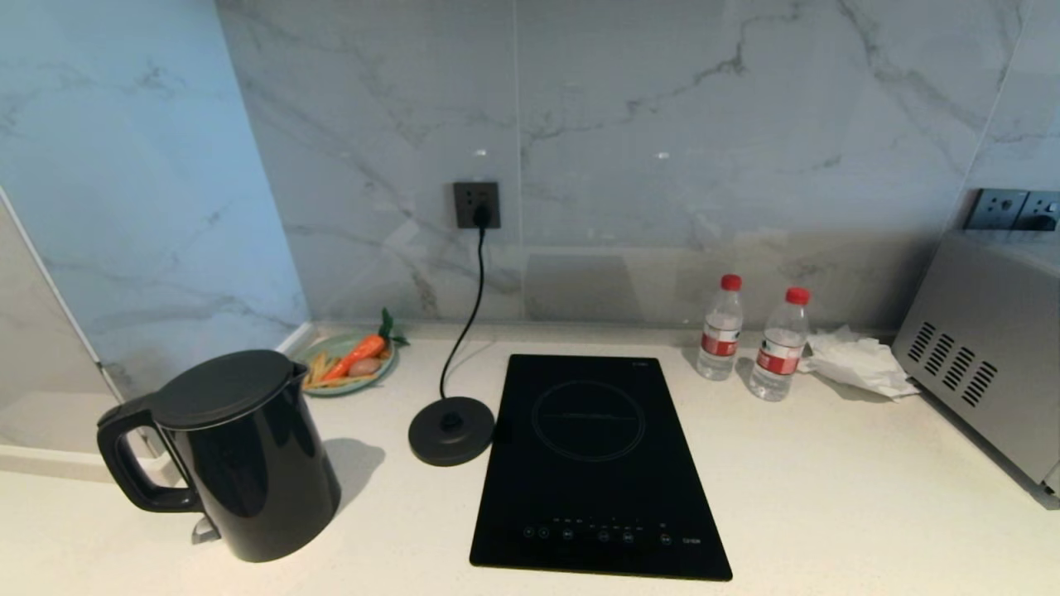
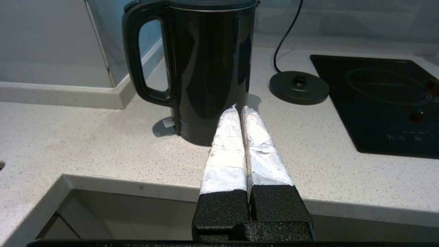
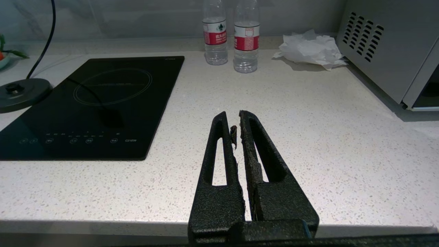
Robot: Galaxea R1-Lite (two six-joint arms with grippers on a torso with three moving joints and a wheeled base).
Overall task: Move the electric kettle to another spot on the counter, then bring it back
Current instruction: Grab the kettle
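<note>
The electric kettle [image 1: 240,463], a tall glossy black jug with a flat lid and a loop handle turned left, stands upright on the white speckled counter [image 1: 828,497] at the near left, off its round corded base [image 1: 451,430]. In the left wrist view the kettle [image 2: 209,68] is just beyond my left gripper [image 2: 239,108], whose white-wrapped fingers [image 2: 224,151] are pressed together and hold nothing, tips short of the kettle's lower wall. My right gripper [image 3: 232,115] hangs shut and empty over the counter's front edge, right of the hob. Neither arm shows in the head view.
A black glass hob [image 1: 596,463] lies in the middle, with the base's cord [image 1: 472,298] running up to a wall socket. Behind the kettle is a plate [image 1: 348,391] of vegetables. Two water bottles [image 1: 720,329] [image 1: 781,343], crumpled tissue [image 1: 857,362] and a grey appliance [image 1: 985,364] stand at the right.
</note>
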